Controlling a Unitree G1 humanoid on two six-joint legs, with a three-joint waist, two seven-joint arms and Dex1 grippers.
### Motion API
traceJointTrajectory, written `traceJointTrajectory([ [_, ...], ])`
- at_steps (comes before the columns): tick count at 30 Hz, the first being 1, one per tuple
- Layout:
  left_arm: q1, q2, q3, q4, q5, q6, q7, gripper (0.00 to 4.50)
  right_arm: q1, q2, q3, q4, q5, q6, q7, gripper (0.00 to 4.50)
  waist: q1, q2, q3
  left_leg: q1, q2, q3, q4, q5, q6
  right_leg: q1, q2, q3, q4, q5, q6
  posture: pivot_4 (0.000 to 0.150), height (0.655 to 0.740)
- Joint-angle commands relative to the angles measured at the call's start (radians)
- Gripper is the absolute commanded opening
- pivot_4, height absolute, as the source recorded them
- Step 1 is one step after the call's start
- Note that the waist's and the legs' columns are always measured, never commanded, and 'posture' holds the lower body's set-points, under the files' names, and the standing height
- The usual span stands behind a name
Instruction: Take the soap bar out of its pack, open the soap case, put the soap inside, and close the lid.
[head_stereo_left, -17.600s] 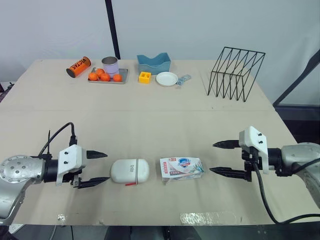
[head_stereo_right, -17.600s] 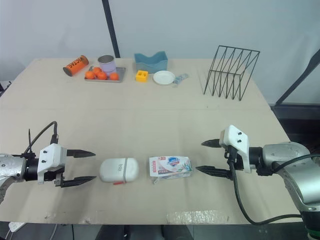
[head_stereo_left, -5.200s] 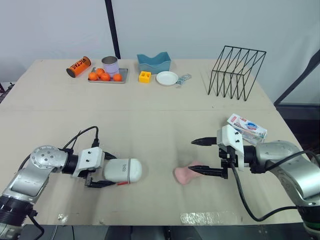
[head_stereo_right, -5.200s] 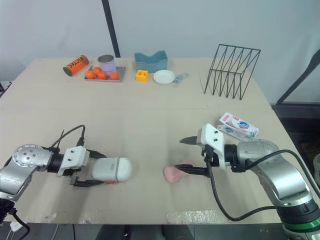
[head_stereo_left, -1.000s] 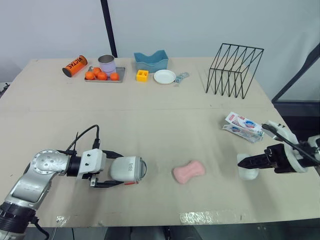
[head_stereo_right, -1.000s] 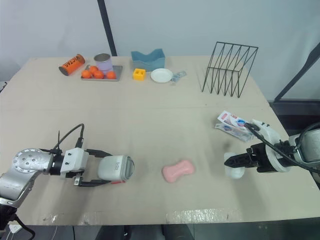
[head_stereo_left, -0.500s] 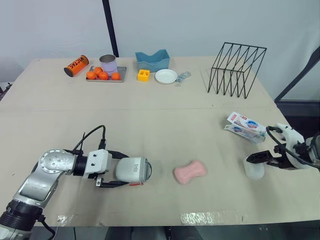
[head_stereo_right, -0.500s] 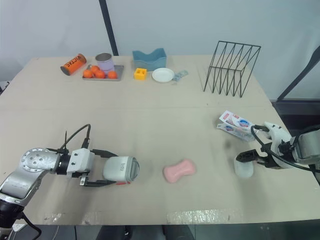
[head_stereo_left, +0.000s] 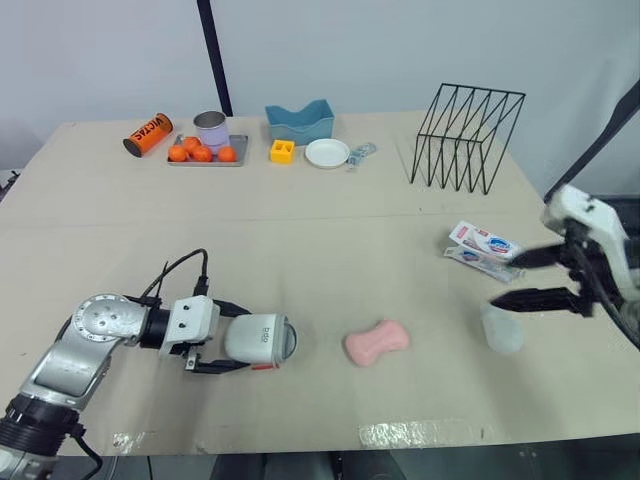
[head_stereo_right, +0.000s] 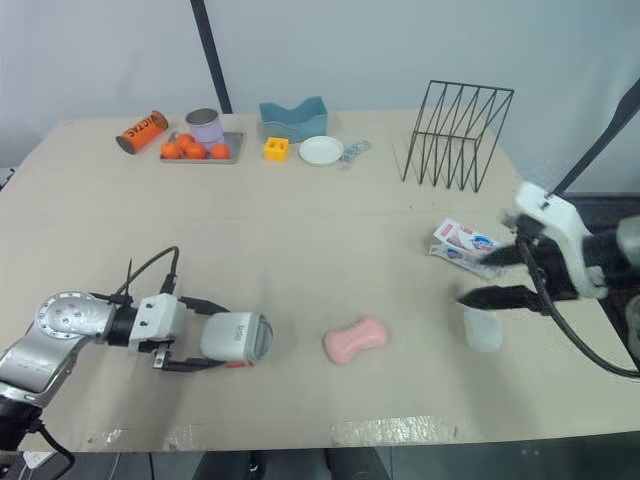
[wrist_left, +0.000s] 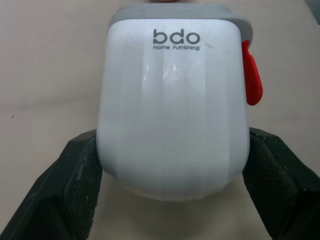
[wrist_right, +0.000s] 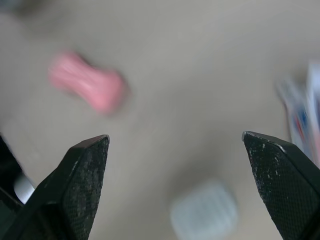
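Bench: pale beige board, a seam across the middle, a strip of clear tape at the near edge.

Near left: left tool clenched on the white soap case, one finger on each side. The case lies on its side on the bench, grey-rimmed end toward the soap, red latch on one flank.

Near centre: pink soap bar, bare, flat on the bench, well apart from the case.

Near right: white case lid on the bench. Right tool is above it, released, jaws spread wide, nothing between them. Soap pack lies just beyond.

Far edge: black wire rack at right; white plate, yellow block, blue holder; tray with oranges and a tin can; orange canister lying on its side.

Behind: plain pale wall and an upright black pole.
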Motion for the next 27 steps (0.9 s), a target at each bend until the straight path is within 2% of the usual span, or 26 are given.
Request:
traceJointTrajectory([
  [1, -0.008, 0.025, 0.038, -0.046, -0.008, 0.040, 0.020, 3.47, -0.062, 0.164, -0.006, -0.136, 0.050, 0.006, -0.096, 4.40, 0.000, -0.003, 0.000, 0.000, 0.000, 0.000, 0.000, 0.000, 0.000, 0.000, 0.000, 0.000, 0.000, 0.000, 0.000, 0.150, 0.7400],
  [4, 0.000, 0.034, 0.052, -0.060, -0.015, 0.054, 0.027, 3.47, -0.063, 0.309, 0.030, -0.205, 0.019, -0.013, -0.162, 4.40, 0.004, -0.004, 0.000, -0.002, -0.003, -0.002, 0.001, 0.000, 0.000, 0.001, -0.001, 0.001, 0.000, 0.001, 0.000, 0.150, 0.7400],
  [8, 0.015, 0.040, 0.072, -0.079, -0.027, 0.063, 0.032, 3.47, -0.043, 0.414, 0.077, -0.211, -0.044, -0.017, -0.211, 4.40, 0.008, -0.004, 0.000, -0.002, -0.004, -0.003, 0.001, 0.000, 0.000, 0.001, -0.002, 0.000, 0.000, 0.000, 0.000, 0.150, 0.7400],
  [22, 0.032, 0.069, 0.095, -0.103, -0.030, 0.081, 0.023, 3.47, 0.040, 0.536, 0.118, -0.236, -0.155, -0.141, -0.127, 4.40, 0.008, -0.004, 0.000, -0.002, -0.005, -0.006, 0.002, 0.000, 0.000, 0.002, -0.002, -0.002, 0.000, 0.000, 0.000, 0.150, 0.7400],
  [27, -0.006, 0.124, 0.081, -0.156, -0.038, 0.180, 0.001, 3.47, 0.052, 0.560, 0.166, -0.231, -0.212, -0.164, -0.113, 4.40, 0.008, -0.005, 0.000, -0.002, -0.005, -0.008, 0.002, 0.000, 0.000, 0.003, -0.002, -0.004, 0.000, 0.000, 0.000, 0.150, 0.7400],
])
